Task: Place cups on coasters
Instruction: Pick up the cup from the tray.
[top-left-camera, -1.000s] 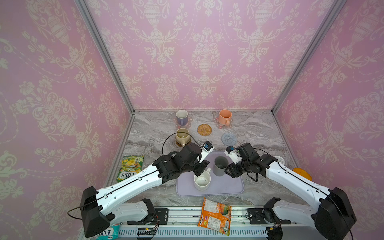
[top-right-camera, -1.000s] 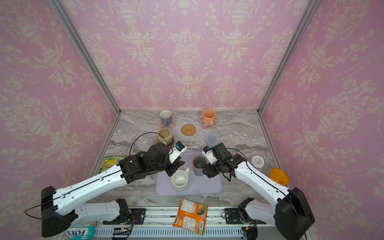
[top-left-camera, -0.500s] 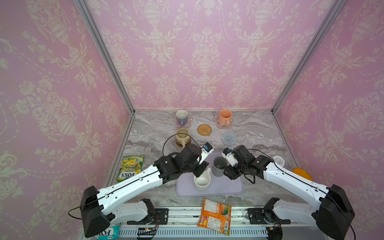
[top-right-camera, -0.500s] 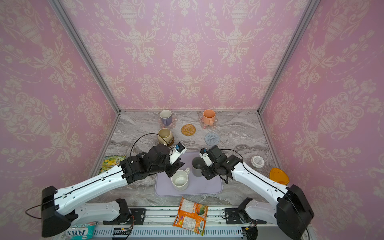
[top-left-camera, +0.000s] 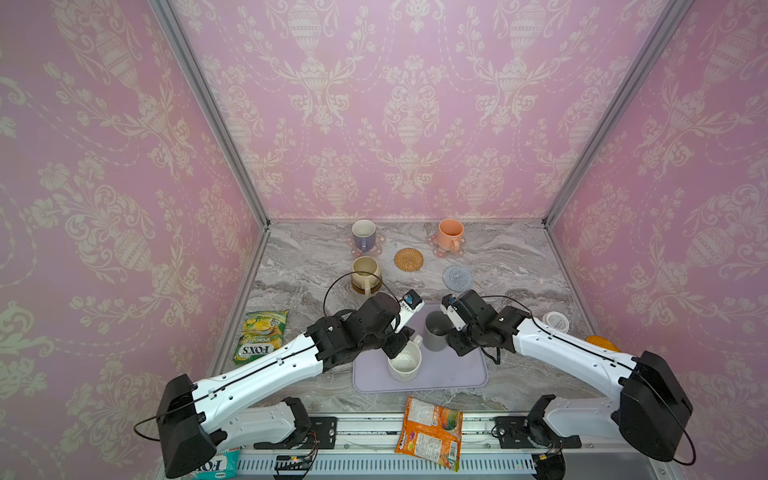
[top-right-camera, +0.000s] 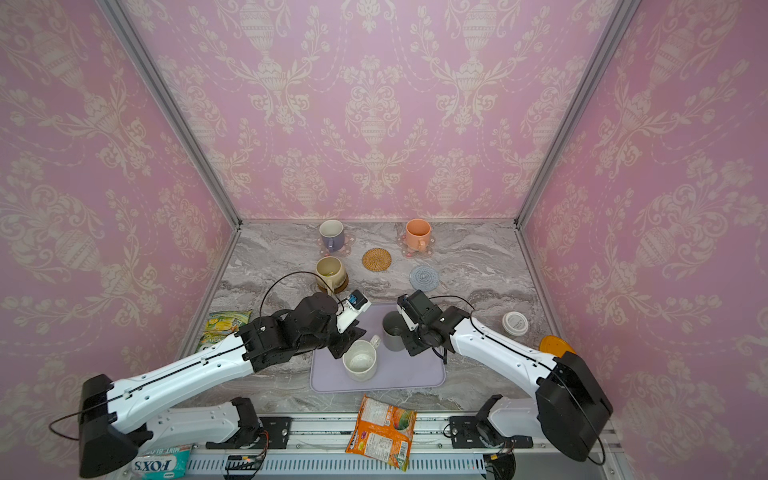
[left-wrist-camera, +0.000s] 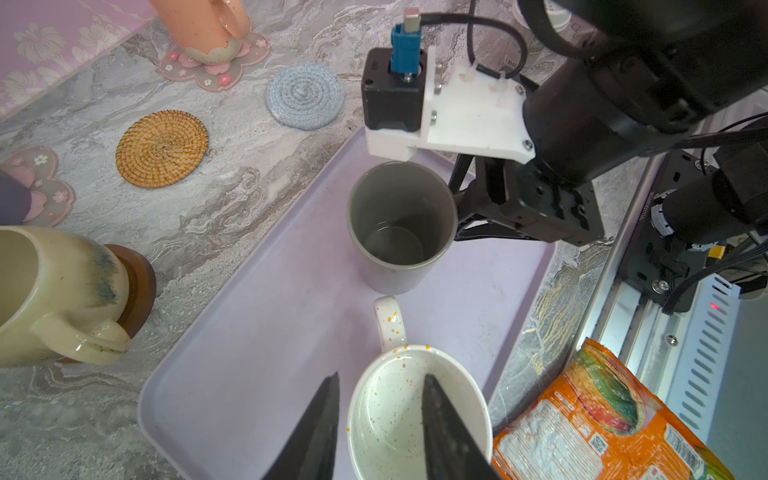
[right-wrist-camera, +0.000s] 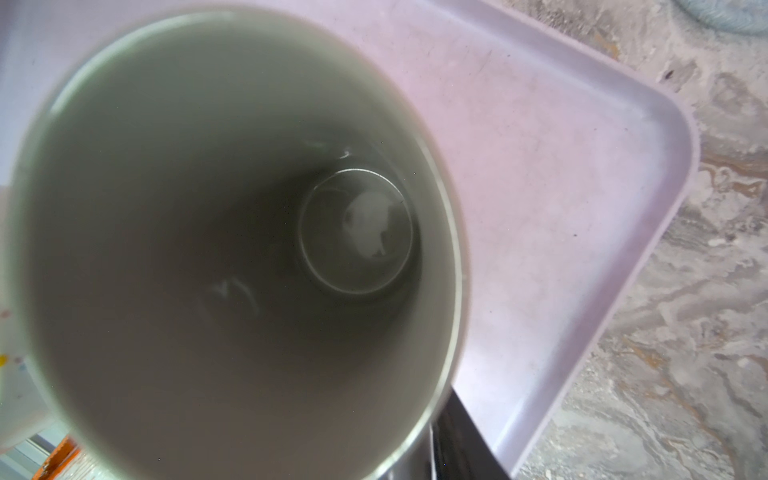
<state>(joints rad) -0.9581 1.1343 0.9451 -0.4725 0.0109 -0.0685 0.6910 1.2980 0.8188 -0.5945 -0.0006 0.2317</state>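
Listing the marble tabletop (top-left-camera: 311, 257), left to right.

- Left claw (left-wrist-camera: 381, 375): fingers part-spread in the air above the speckled white mug. It is not pinching.
- Lavender mug (top-left-camera: 364, 235): 11 o'clock, upright on a pink flower coaster (top-left-camera: 377, 250), handle toward 6.
- Beige mug (top-left-camera: 365, 271): 10 o'clock, upright on the dark brown disc (left-wrist-camera: 139, 274), handle toward 6.
- Lavender tray (top-left-camera: 478, 380): 6 o'clock, holds two mugs.
- Speckled white mug (top-left-camera: 404, 363): tray's 7 o'clock part, upright, mouth up, empty. Its handle points toward 1, just beside the dark grey mug.
- Rattan disc (top-left-camera: 409, 259): 12 o'clock, lying flat.
- Dark grey mug (top-left-camera: 435, 332): tray's 12 o'clock half, upright, empty, handle hidden.
- Peach mug (top-left-camera: 450, 232): 1 o'clock, upright on the second pink flower coaster (top-left-camera: 436, 251), handle toward 6.
- Grey-blue disc (top-left-camera: 457, 278): 2 o'clock, lying flat.
- Right claw (left-wrist-camera: 461, 217): against the dark grey mug's 3 o'clock side. Whether it pinches cannot be told.
- White lid (top-left-camera: 555, 321): 3 o'clock, flat.
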